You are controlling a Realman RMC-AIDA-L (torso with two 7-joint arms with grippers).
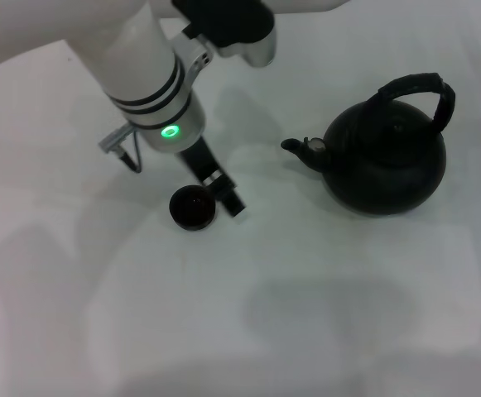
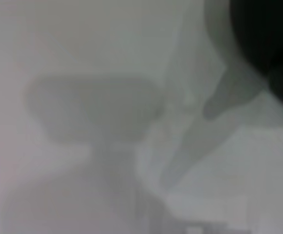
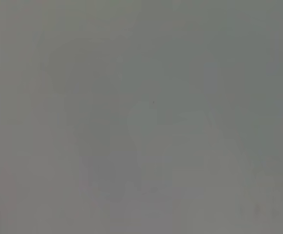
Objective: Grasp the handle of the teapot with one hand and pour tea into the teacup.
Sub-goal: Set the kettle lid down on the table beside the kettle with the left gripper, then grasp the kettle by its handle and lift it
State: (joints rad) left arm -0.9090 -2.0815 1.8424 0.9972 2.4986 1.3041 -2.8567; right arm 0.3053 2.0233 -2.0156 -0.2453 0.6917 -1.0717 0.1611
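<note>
The teapot stands upright on the white table at the right. Its short spout points left and its arched ribbed handle rises over the top. The teacup sits left of centre, well apart from the pot. My left gripper hangs low just right of the cup, close to its rim, and holds nothing that I can see. No tea stream shows. The left wrist view shows a blurred dark shape that I cannot tell apart. My right gripper is out of view.
The white left arm with a green light reaches in from the top left. A small grey bracket sticks out beside it. The right wrist view shows only plain grey surface.
</note>
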